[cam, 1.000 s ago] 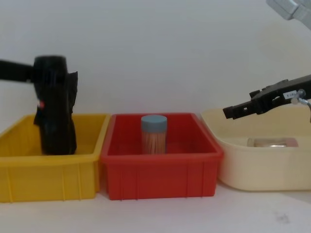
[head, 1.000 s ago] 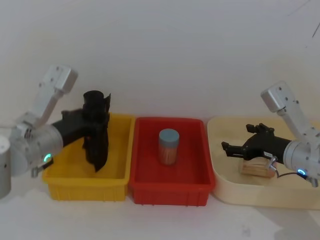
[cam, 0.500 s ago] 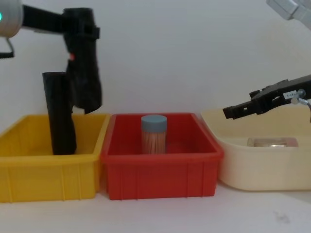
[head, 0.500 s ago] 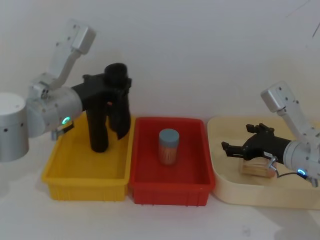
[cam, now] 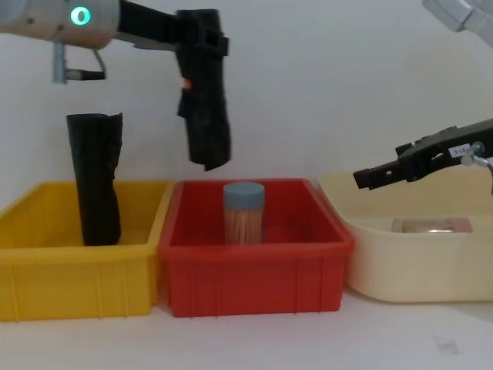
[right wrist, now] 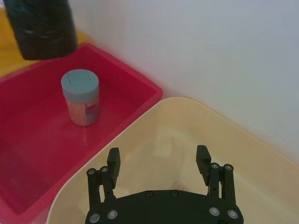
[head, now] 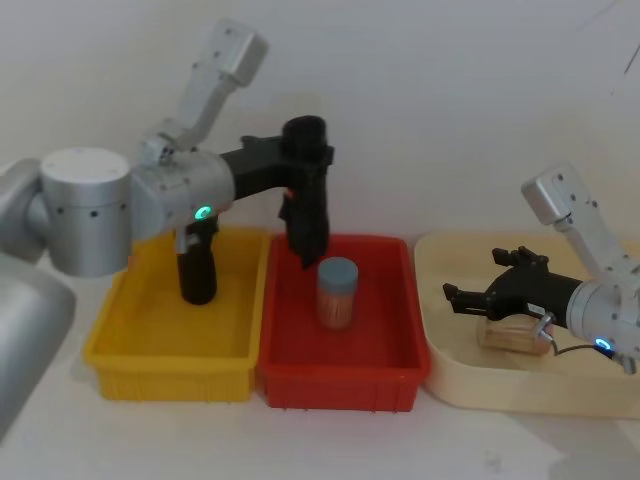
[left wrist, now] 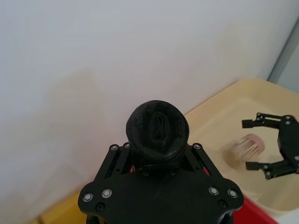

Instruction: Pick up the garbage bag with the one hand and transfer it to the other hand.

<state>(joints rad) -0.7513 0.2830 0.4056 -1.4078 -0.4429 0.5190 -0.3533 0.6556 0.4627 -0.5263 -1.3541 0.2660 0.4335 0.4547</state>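
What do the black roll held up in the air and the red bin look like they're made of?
The garbage bag looks like thin black plastic film: crinkled, faintly glossy surface. The red bin seems rigid moulded plastic: smooth walls, ribs under the rim.

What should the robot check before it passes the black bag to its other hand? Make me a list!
1. The garbage bag clamped in the left end effector: ok, gripped near its top, hanging above the red bin.
2. Bag clear of the toothpick jar: ok, its lower end hangs above the lid.
3. The right end effector open: ok, spread wide over the cream tray.
4. End effectors near enough to pass: not ok, far apart.
5. Grip firm enough: cannot tell.
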